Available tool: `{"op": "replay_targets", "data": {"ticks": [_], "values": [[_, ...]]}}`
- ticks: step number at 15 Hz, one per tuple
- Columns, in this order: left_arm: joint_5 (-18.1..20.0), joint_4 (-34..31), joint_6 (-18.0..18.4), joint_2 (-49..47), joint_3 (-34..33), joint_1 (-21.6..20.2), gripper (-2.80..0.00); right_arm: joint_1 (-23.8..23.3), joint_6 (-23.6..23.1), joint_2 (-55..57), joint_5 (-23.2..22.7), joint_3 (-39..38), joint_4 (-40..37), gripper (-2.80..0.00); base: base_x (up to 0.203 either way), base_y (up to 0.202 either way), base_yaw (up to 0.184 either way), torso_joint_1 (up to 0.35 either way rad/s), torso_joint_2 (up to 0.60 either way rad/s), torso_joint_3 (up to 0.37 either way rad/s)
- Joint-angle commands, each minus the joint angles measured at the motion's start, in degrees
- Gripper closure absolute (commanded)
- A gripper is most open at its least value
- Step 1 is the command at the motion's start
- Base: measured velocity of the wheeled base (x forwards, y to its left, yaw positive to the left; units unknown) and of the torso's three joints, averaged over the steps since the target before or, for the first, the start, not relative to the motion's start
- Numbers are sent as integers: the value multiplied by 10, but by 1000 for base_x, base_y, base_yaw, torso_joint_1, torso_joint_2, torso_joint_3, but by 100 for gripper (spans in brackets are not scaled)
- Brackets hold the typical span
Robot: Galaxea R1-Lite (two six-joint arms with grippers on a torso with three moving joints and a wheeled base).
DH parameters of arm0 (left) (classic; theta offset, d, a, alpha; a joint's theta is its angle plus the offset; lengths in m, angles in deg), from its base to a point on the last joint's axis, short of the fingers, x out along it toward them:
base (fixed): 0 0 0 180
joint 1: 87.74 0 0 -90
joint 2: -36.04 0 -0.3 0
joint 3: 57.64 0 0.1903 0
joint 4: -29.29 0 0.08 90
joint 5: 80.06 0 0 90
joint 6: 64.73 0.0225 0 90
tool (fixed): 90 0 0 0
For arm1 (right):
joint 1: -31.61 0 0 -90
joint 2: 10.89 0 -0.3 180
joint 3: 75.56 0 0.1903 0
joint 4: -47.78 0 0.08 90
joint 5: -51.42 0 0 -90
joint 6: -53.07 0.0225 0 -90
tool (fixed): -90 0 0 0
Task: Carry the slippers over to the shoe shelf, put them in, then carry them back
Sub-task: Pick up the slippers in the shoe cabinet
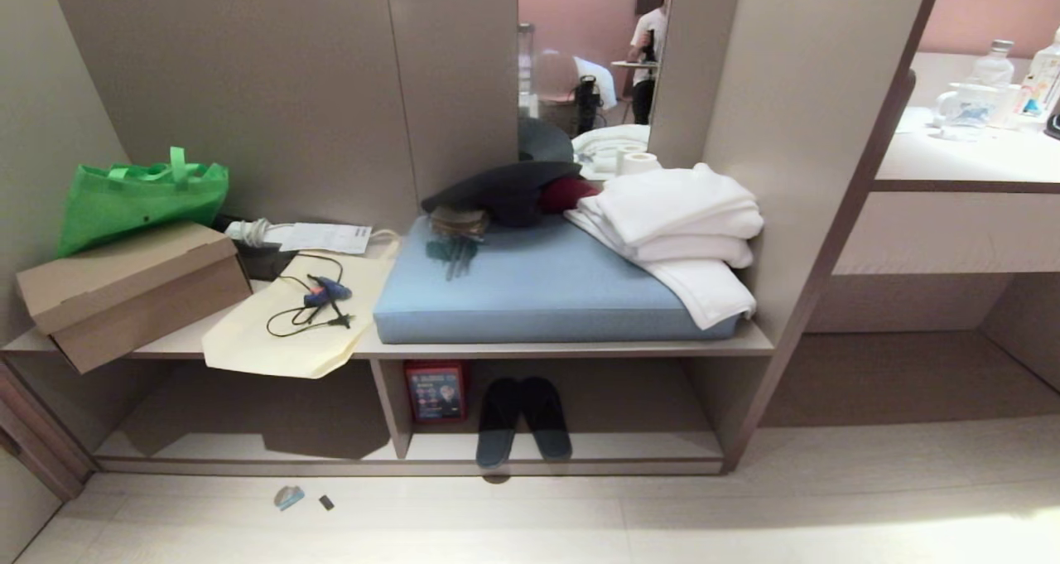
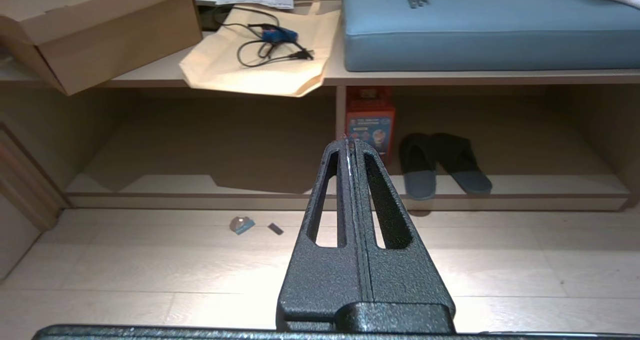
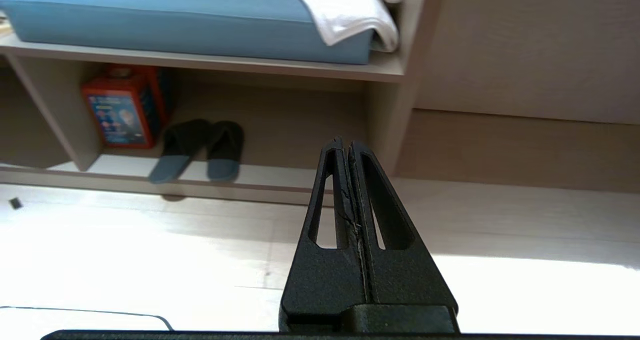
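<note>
Two dark slippers (image 1: 523, 419) lie side by side in the shoe shelf (image 1: 646, 446), beside a red box (image 1: 435, 391). Their long axes run front to back, rounded toes pointing into the shelf. Both the left gripper (image 2: 350, 143) and right gripper (image 3: 345, 143) hang well short of them over the floor, jaws closed and empty.

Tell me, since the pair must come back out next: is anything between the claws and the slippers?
Nothing visible. The slippers lie side by side in the shoe shelf, ends at its front edge. Bare floor separates them from the shut left claw and right claw. A red box stands beside them, not in front.

Blue cushion (image 1: 538, 286) on bench; white towels (image 1: 675, 224) atop; cardboard box (image 1: 124, 291), green bag (image 1: 137, 195) left.
</note>
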Motion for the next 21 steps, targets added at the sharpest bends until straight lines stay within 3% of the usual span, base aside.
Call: {"op": "replay_targets", "data": {"ticks": [1,14,21], "values": [[0,0,0,-1,-5,0,0,0,0,0,0,0,0,0,0,190,-2,1,3,2],[0,0,0,-1,-4,0,0,0,0,0,0,0,0,0,0,190,-2,3,2,2],[0,0,0,-1,-5,0,0,0,1,0,0,0,0,0,0,15,0,0,0,0]]}}
